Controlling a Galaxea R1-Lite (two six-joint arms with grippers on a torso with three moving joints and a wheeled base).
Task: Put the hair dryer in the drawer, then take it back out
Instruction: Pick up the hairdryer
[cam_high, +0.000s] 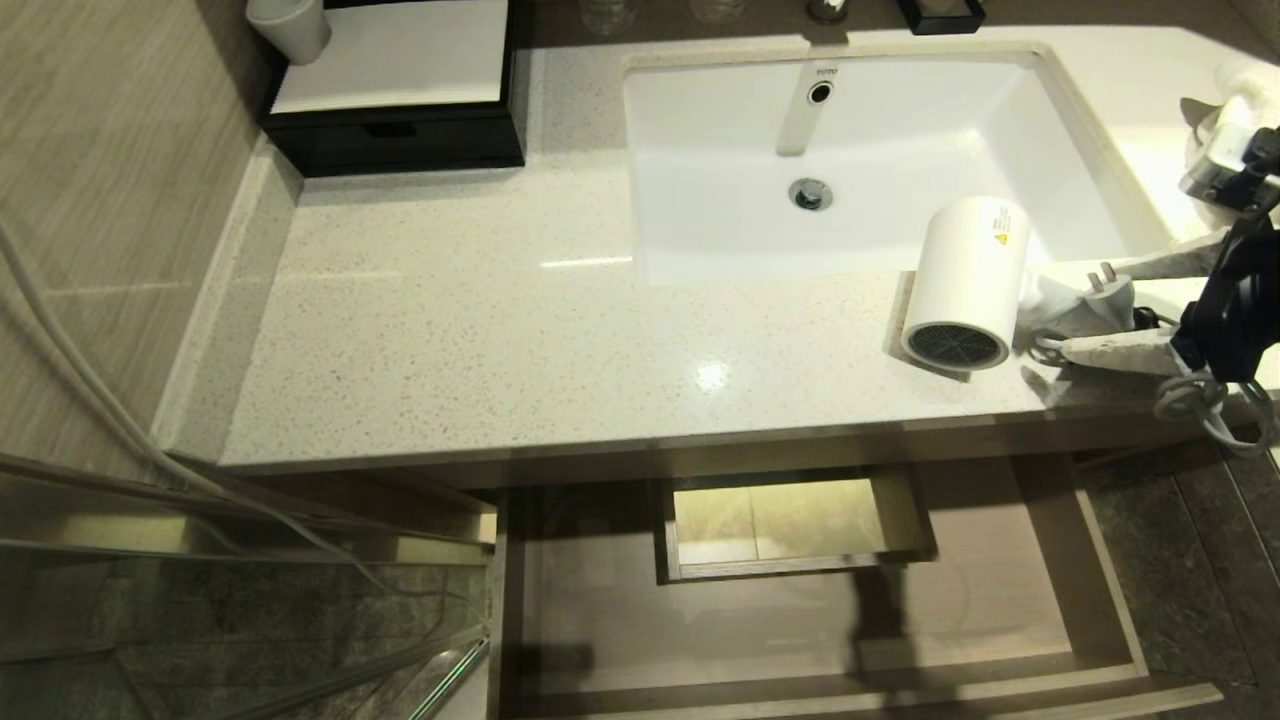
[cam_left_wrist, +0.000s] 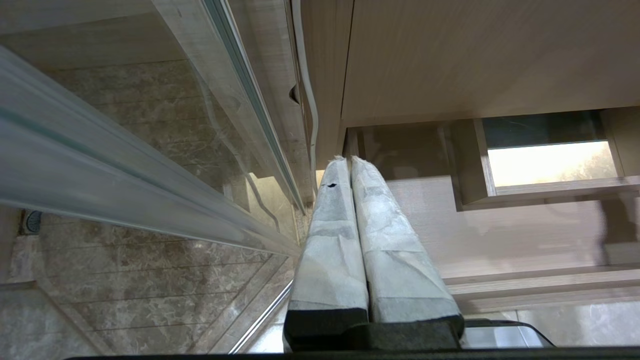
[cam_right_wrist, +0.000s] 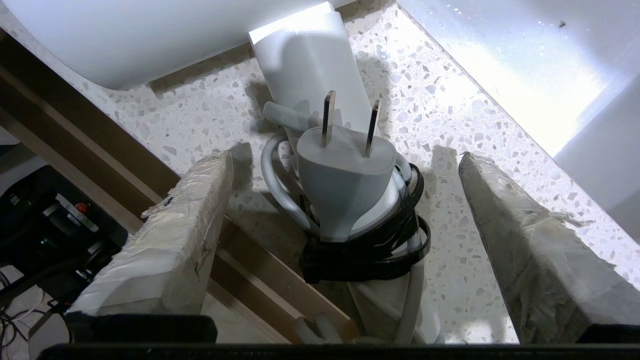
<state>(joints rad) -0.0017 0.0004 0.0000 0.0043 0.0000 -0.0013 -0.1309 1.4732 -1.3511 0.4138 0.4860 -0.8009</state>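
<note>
**Dryer on the counter, drawer pulled out below**

A pale speckled counter is seen from above, set against a wood-grain wall on the left. A white sink is sunk into its right half, with a drain at the middle and a tap at the back. At the back left corner a black box is placed, with a white towel folded on top and a white cup beside it. A dark marble floor is seen below, and a glass panel with a metal rail runs along the left.

The drawer is pulled out under the counter. Its beige floor is bare around a boxed cutout at the middle back, and nothing is held in it.

The dryer is laid on the counter at the front right corner of the sink, its grey grille turned toward the counter's front edge. Its cord is bundled behind it, tied with a black strap and topped by a two-pin plug.

The right gripper is held at the counter's right edge with its fingers spread wide on either side of the cord bundle; neither is seen touching it, and nothing is gripped.

The left gripper is parked low beside the cabinet, its fingers pressed together and empty.
</note>
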